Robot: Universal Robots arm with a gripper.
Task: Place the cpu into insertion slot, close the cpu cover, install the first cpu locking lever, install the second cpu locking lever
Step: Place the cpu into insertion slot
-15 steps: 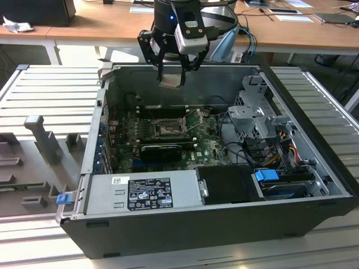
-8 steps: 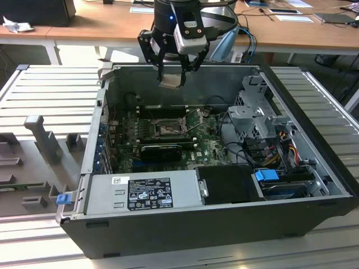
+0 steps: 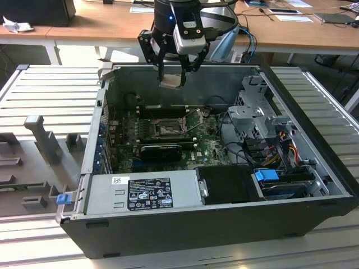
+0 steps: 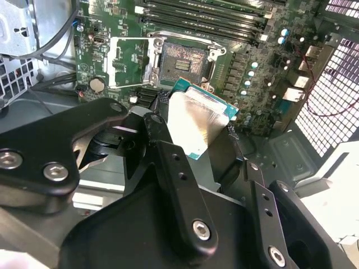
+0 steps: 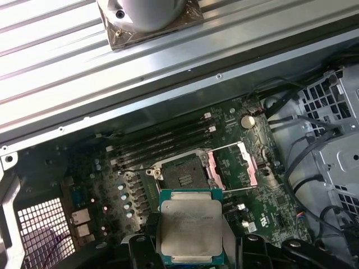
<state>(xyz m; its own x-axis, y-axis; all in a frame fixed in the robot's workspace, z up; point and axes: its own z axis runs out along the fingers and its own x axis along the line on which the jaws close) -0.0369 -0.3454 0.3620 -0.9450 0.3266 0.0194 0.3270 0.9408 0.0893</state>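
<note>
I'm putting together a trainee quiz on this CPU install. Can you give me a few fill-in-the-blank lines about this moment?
1. The gripper is ___ on the cpu.
2. The insertion slot is ___ of any chip.
3. The cpu cover is flipped ___, beside the slot.
Missing words: shut; empty; open.

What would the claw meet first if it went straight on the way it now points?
Probably the open socket or the green board just beside it, the cpu in the claw touching first; depth is unclear.

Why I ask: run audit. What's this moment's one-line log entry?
gripper: shut on cpu | cpu: raised, not in socket | socket: empty | cpu cover: open
</note>
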